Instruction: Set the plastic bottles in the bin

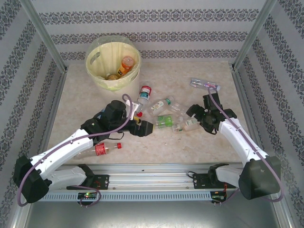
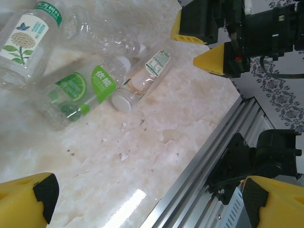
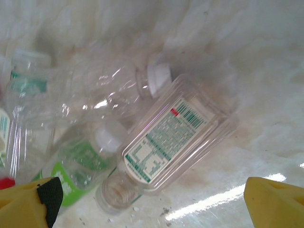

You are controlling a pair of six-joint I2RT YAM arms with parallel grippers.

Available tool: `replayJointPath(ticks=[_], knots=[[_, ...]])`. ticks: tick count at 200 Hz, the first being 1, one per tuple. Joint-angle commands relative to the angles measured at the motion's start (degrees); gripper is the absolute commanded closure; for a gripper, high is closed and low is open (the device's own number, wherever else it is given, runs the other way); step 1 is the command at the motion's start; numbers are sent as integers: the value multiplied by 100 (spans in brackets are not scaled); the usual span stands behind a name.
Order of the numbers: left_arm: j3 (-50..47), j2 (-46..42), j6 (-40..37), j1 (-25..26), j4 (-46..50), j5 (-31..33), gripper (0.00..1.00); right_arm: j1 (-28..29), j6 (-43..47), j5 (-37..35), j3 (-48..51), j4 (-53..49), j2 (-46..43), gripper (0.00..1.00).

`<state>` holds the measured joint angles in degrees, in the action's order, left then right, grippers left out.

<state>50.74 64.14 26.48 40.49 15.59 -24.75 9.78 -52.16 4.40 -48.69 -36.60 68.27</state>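
The cream bin (image 1: 96, 65) stands at the back left, with an orange bottle (image 1: 126, 64) inside it. Several plastic bottles lie mid-table: a red-labelled one (image 1: 144, 93), a green-labelled one (image 1: 165, 120) (image 2: 80, 88) (image 3: 71, 166), and a clear one with a white printed label (image 1: 190, 124) (image 2: 145, 73) (image 3: 178, 135). Another bottle (image 1: 204, 84) lies at the back right, and a red-labelled one (image 1: 106, 148) lies by the left arm. My left gripper (image 1: 148, 125) (image 2: 152, 204) is open, left of the cluster. My right gripper (image 1: 194, 118) (image 3: 156, 204) (image 2: 202, 47) hangs open over the clear white-labelled bottle.
Patterned walls and metal posts enclose the marble-look table (image 1: 156, 149). An aluminium rail (image 1: 156, 171) (image 2: 204, 166) runs along the near edge. The two grippers face each other across the bottle cluster, close together.
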Motion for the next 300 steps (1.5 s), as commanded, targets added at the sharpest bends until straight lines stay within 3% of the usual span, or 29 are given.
replayJointPath(ticks=[1,88,210,300], knots=[[-51,37,164,138,-548,151,0,-120,-781,-84,112,133,113,3],[-288,89,375,236,-808,263,0,-344,-1848,38,508,696,514,13],[-396,317,524,388,-992,278,0,-442,-2043,269,448,1391,1583,19],[-374,647,660,469,-1262,51,0,-486,-1908,65,442,1389,1412,40]])
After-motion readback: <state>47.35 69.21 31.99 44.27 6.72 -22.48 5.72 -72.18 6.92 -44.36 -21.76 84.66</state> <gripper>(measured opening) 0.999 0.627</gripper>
